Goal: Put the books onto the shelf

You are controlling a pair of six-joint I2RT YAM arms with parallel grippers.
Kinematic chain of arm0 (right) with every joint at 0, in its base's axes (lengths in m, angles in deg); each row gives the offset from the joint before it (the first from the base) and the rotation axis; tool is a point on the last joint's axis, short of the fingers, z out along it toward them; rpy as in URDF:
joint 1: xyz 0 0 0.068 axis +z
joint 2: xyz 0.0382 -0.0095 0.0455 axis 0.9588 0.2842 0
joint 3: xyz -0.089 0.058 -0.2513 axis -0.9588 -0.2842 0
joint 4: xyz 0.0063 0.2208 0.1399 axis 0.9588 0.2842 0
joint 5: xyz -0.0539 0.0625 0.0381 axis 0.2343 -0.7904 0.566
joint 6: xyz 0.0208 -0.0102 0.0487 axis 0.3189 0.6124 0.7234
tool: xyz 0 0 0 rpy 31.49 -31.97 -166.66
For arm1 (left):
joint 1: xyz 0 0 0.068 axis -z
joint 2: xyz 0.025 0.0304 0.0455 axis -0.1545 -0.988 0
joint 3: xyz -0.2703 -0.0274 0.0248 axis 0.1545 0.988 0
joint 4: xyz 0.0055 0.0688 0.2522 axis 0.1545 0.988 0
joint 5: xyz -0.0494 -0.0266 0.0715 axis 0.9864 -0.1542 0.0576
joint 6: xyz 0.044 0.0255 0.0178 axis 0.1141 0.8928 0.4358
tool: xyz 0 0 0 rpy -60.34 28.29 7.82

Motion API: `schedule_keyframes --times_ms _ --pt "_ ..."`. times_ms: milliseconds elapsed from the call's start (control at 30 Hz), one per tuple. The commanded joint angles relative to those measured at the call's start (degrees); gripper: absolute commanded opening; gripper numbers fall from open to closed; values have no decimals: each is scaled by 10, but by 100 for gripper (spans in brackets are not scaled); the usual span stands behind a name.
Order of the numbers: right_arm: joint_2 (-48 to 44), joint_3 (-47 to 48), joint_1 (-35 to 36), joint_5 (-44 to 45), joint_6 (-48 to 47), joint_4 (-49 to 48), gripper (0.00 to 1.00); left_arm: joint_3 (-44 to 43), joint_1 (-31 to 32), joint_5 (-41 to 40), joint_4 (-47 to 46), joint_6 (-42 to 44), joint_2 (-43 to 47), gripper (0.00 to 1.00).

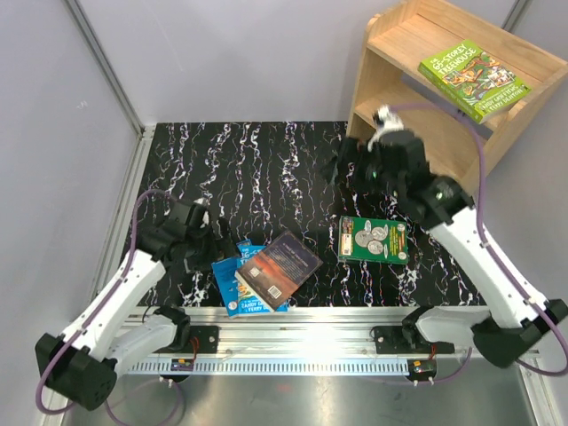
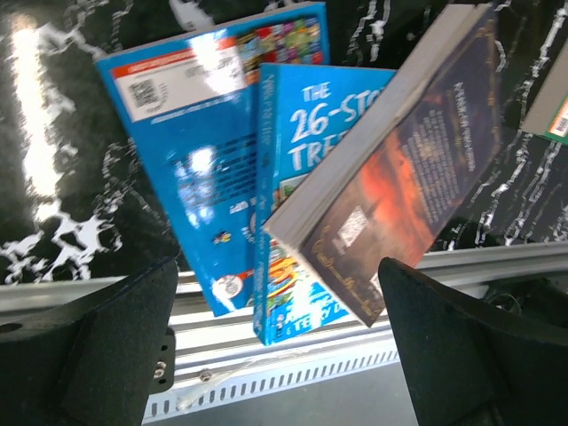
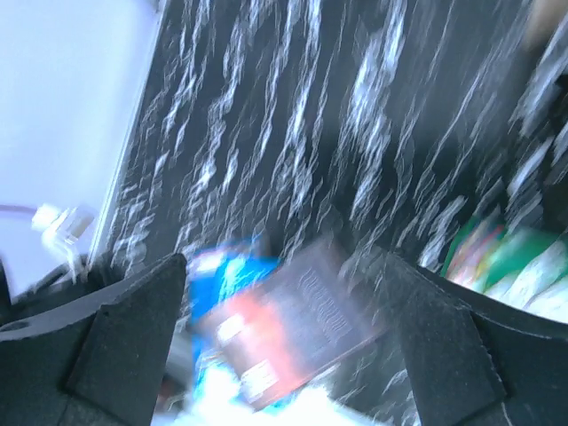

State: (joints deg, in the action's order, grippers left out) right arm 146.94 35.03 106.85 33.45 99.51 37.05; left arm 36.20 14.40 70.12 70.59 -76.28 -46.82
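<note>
Blue books (image 1: 224, 284) overlap near rail (image 1: 311, 330).

The left arm (image 1: 124, 288) reaches forward from its base, elbow bent low, and the left gripper (image 1: 202, 241) tilts downward with its fingers (image 2: 115, 342) spread wide, nothing between them. The right arm (image 1: 484, 257) stretches farther out and higher; the right gripper (image 1: 351, 167) is equally wide and empty, its wrist view blurred.

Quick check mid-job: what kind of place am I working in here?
Probably a lab test cell, not a home: plain grey panel walls enclose a black marbled tabletop, an aluminium mounting rail runs along its near edge, and the wooden shelf looks like a staged prop.
</note>
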Motion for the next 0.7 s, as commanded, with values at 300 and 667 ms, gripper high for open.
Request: schedule_keyframes --times_ms 300,667 --pt "-115 -510 -1 -255 488 -313 100 -96 3 96 -123 52 -153 99" --pt "-92 -689 46 -242 664 -475 100 -149 9 119 -157 69 -283 99"
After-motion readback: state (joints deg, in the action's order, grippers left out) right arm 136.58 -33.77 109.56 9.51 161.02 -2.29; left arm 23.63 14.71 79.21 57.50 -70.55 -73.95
